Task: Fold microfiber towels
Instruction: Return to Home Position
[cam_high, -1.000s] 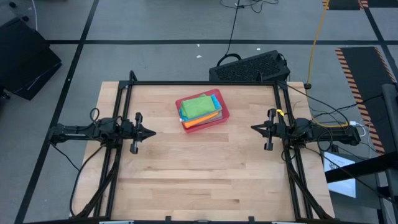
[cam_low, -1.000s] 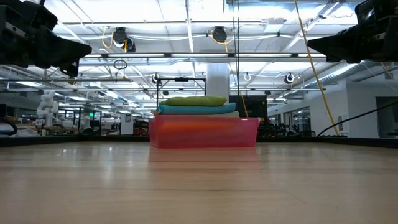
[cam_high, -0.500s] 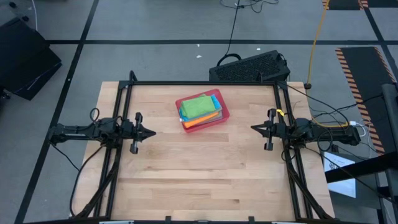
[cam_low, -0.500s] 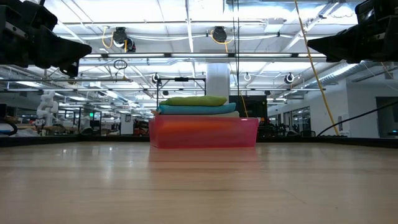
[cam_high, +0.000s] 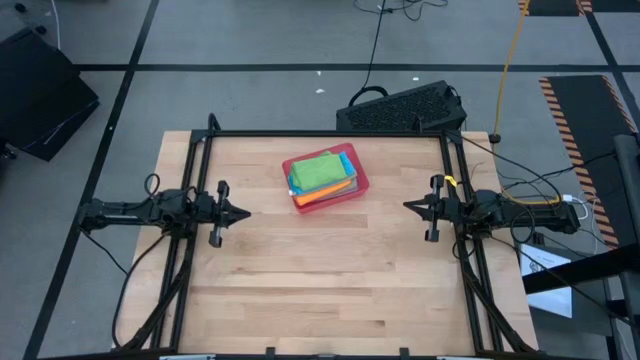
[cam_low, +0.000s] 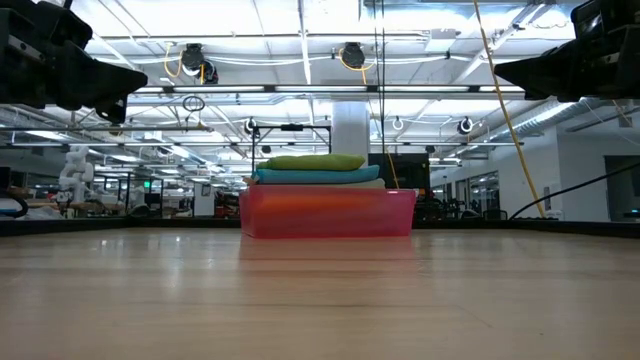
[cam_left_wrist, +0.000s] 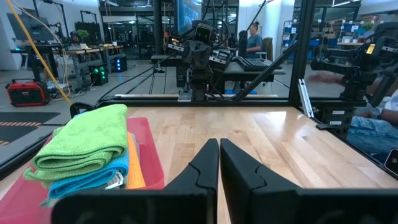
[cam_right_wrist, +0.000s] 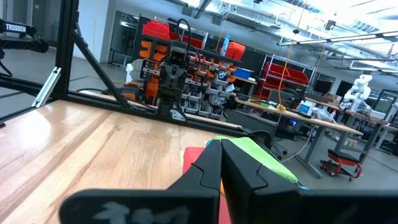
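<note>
A stack of folded microfiber towels (cam_high: 323, 172), bright green on top over bright blue and orange, lies in a red tray (cam_high: 360, 186) at the table's far middle. The low view shows the stack (cam_low: 315, 168) rising above the tray wall (cam_low: 327, 213). My left gripper (cam_high: 246, 213) hovers shut at the table's left side, pointing level toward the middle; its wrist view shows the closed fingers (cam_left_wrist: 219, 155) and the towels (cam_left_wrist: 87, 146) off to one side. My right gripper (cam_high: 406, 206) hovers shut at the right side, also pointing inward, its fingers (cam_right_wrist: 221, 155) closed in front of the green towel (cam_right_wrist: 258, 155).
The wooden table (cam_high: 320, 290) has a black frame (cam_high: 205, 140) along its left, right and far edges. A black keyboard-like box (cam_high: 405, 108) sits on the floor beyond the far edge. Cables (cam_high: 530, 190) trail at the right. People sit beyond the table in the left wrist view.
</note>
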